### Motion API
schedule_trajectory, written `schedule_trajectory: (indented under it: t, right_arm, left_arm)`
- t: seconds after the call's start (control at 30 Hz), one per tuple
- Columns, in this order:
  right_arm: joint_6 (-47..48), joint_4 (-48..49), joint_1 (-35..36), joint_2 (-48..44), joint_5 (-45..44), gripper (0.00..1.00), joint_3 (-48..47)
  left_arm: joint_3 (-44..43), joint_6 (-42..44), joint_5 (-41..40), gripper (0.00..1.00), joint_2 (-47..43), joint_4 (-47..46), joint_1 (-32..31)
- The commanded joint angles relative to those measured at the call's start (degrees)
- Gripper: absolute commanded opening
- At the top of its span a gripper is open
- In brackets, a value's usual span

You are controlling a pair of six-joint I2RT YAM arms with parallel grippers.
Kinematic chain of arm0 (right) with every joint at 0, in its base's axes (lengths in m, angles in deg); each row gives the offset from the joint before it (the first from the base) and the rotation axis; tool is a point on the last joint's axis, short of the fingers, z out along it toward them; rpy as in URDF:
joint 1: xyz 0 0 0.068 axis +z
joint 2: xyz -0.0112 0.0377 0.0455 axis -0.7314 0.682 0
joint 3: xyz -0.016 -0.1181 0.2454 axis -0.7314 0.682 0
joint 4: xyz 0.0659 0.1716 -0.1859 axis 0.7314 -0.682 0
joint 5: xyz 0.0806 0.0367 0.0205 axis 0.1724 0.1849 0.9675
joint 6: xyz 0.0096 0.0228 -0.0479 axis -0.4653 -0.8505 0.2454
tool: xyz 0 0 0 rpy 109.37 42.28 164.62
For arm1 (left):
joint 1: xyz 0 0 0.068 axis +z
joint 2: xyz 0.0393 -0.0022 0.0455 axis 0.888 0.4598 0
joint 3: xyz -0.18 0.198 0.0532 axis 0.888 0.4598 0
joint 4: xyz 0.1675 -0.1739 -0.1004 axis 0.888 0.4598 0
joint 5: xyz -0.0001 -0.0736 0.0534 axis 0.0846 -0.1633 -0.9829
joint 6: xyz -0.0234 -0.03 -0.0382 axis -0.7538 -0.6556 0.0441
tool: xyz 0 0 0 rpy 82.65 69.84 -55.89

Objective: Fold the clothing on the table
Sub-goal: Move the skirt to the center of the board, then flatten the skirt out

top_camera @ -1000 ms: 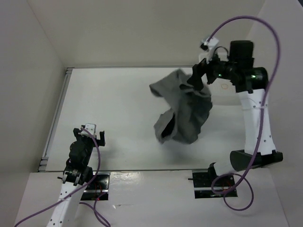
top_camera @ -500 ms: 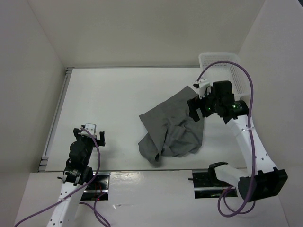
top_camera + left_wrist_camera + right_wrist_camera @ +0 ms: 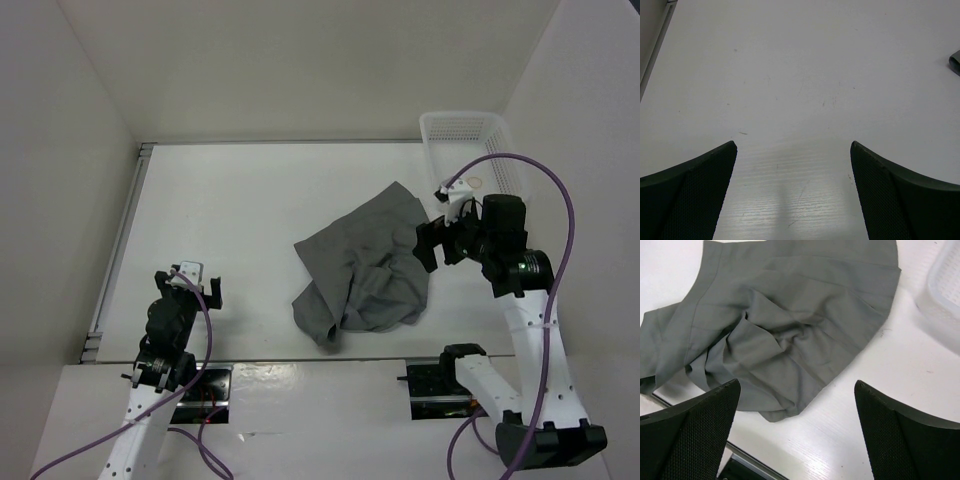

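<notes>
The clothing (image 3: 360, 265) is a grey garment lying crumpled on the white table (image 3: 240, 210), right of centre, with its near part bunched into folds. My right gripper (image 3: 426, 248) hovers at the garment's right edge, open and holding nothing. In the right wrist view the clothing (image 3: 790, 315) spreads across the upper left, and the right gripper (image 3: 796, 385) spans its near edge and bare table (image 3: 875, 405). My left gripper (image 3: 188, 282) is open near the front left, far from the garment. In the left wrist view the left gripper (image 3: 793, 150) frames bare table (image 3: 790, 75), and a sliver of clothing (image 3: 955, 62) shows at far right.
A white mesh basket (image 3: 465, 150) stands at the back right corner, just behind the right arm; its wall (image 3: 947, 285) shows in the right wrist view. White walls enclose the table on the left, back and right. A metal rail (image 3: 120, 250) runs along the left edge.
The garment, held up at the back right a second ago, now lies loose on the table. The right arm has drawn back toward the near right, uncovering the basket. The left arm is still.
</notes>
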Motion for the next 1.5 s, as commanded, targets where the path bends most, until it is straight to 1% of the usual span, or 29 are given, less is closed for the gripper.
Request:
schedule_trajectory:
  t: [0.0,0.07,0.17,0.37,0.43,0.5,0.53,0.57,0.6,0.63,0.67,0.73,0.77,0.8,0.83,0.87,0.9,0.93,0.97,1.0,1.03,1.07,1.1,1.13,1.17,1.27,1.33,1.37,1.47]
  right_arm:
    - [0.64,1.04,-3.46,-0.21,1.22,0.99,-0.51]
    - [0.64,1.04,-6.70,-0.21,1.22,0.99,-0.51]
    - [0.64,1.04,-9.61,-0.74,1.22,0.99,-0.51]
    - [0.03,1.04,-11.55,1.28,0.70,0.99,-1.04]
    - [0.03,1.04,-12.08,1.28,0.70,0.99,-1.04]
    - [0.03,1.04,-12.08,1.28,0.70,0.99,-1.04]
    - [0.03,1.04,-12.08,1.28,1.22,0.99,-1.04]
    - [0.64,1.04,-12.08,1.89,1.22,0.99,-1.04]
    - [0.64,1.04,-11.56,1.90,1.83,0.99,-1.04]
    - [0.64,1.04,-11.55,2.59,1.84,0.99,-1.04]
    - [0.64,1.04,-10.51,3.99,2.36,0.99,-1.56]
    - [0.64,1.04,-8.84,6.02,3.68,0.99,-3.76]
    - [0.64,1.04,-8.31,8.64,4.47,0.99,-4.90]
    - [1.17,0.52,-7.69,10.06,5.09,0.99,-7.26]
    - [1.17,0.51,-5.95,11.64,5.70,0.99,-8.59]
    - [1.17,-0.09,-4.62,13.48,5.71,0.99,-9.99]
    - [1.87,-0.62,-2.87,17.42,4.49,0.99,-13.23]
    - [2.48,-1.15,1.32,19.54,3.52,0.99,-15.00]
    - [2.49,-2.72,3.72,21.91,2.47,0.99,-16.84]
    - [3.45,-3.52,6.26,26.98,0.19,0.99,-20.86]
    - [4.41,-4.31,8.90,29.47,-0.87,0.99,-22.73]
    - [5.03,-5.62,13.62,31.93,-1.76,0.99,-26.14]
    - [5.91,-6.25,15.76,36.66,-2.29,0.99,-27.66]
    - [7.66,-6.25,17.78,38.96,-2.99,0.99,-28.98]
    - [8.28,-6.25,21.28,41.08,-2.99,0.99,-31.08]
    - [10.92,-5.73,26.66,49.95,-3.09,0.99,-35.73]
    - [12.94,-5.20,28.69,56.00,-1.43,0.99,-38.12]
    - [13.56,-5.20,29.40,57.78,-0.63,0.97,-39.87]
    - [15.84,-1.43,31.07,62.27,2.00,0.94,-40.50]
  left_arm:
    - [1.98,-0.97,-0.49,1.00,-7.87,-1.69,-0.14]
    - [1.98,-0.97,-0.49,1.00,-7.87,-1.69,-0.14]
    - [1.98,-0.97,-0.49,1.00,-7.87,-1.69,-0.14]
    - [1.98,-0.97,-0.49,1.00,-7.87,-1.69,-0.14]
    - [1.98,0.25,1.78,1.00,-7.87,-2.21,-0.14]
    - [-0.47,4.28,5.29,1.00,-7.87,-2.82,-0.14]
    - [-3.62,4.30,4.61,1.00,-7.87,-3.61,-0.14]
    - [-5.30,0.39,-2.09,1.00,-7.87,-4.84,-0.14]
    - [-6.97,0.35,-4.25,1.00,-7.87,-9.11,-0.14]
    - [-10.90,1.22,-5.23,1.00,-6.48,-10.11,-0.14]
    - [-13.99,4.18,-5.24,1.00,-4.64,-10.12,-0.14]
    - [-22.23,3.34,-6.37,1.00,5.97,-5.40,-0.14]
    - [-27.24,0.90,-9.43,1.00,10.97,-2.51,-0.14]
    - [-39.21,-0.61,-11.20,1.00,21.90,4.75,-0.14]
    - [-46.12,-2.19,-12.87,1.00,27.58,9.52,-0.14]
    - [-53.23,-4.38,-13.84,1.00,32.94,20.09,-0.14]
    - [-60.35,-4.40,-12.89,1.00,42.65,25.51,-0.14]
    - [-72.87,-3.18,-11.06,1.00,46.58,30.52,-0.14]
    - [-77.69,-0.82,-7.91,1.00,49.49,38.58,2.03]
    - [-81.31,7.38,1.35,1.00,52.56,42.05,3.53]
    - [-85.34,8.25,4.31,1.00,52.59,44.78,4.59]
    - [-86.43,8.26,6.60,1.00,52.59,49.07,5.13]
    - [-86.44,7.73,9.41,1.00,51.72,50.59,6.09]
    - [-86.44,6.51,8.83,1.00,50.93,51.65,6.62]
    - [-85.83,5.72,8.83,1.00,50.32,53.58,7.50]
    - [-83.11,4.66,8.03,1.00,50.31,58.58,10.49]
    - [-79.52,4.13,8.03,1.00,49.26,59.66,12.86]
    - [-80.02,3.60,7.34,1.00,47.95,59.66,13.56]
    - [-81.86,3.60,9.88,1.00,47.41,60.89,15.05]
